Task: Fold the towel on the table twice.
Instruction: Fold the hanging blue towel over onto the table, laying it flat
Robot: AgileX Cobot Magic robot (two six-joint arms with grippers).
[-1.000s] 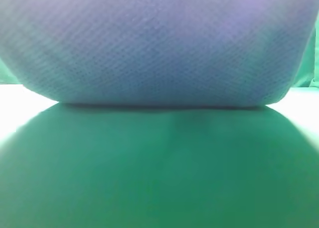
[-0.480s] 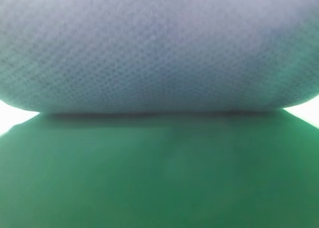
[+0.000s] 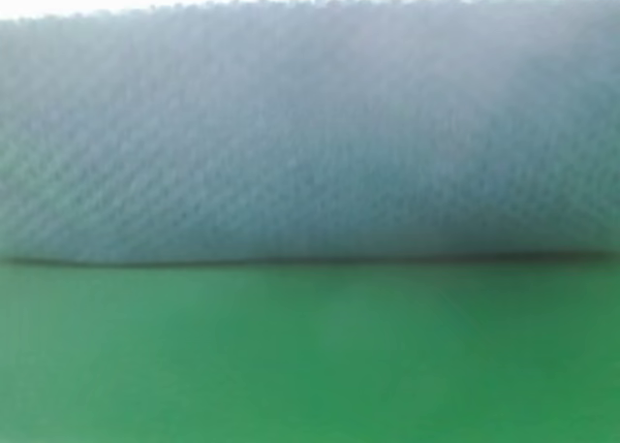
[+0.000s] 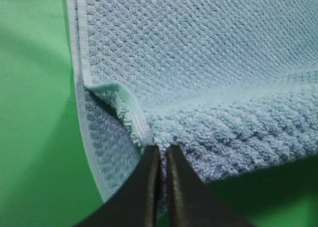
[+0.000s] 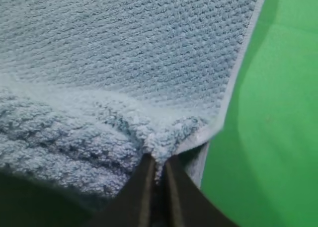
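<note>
Left end effector [image 4: 162, 155] is clamped on a bunched corner of the towel [image 4: 208, 53]; right end effector [image 5: 158, 162] is clamped on the other corner. Beyond both tips the towel spreads over the green surface [image 5: 278, 113], pale edging outward.

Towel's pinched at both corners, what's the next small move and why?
Probably carry the lifted edge on over the flat layer, then lower it: both the left gripper and right gripper are shut on the towel, whose held edge isn't yet laid down.
</note>
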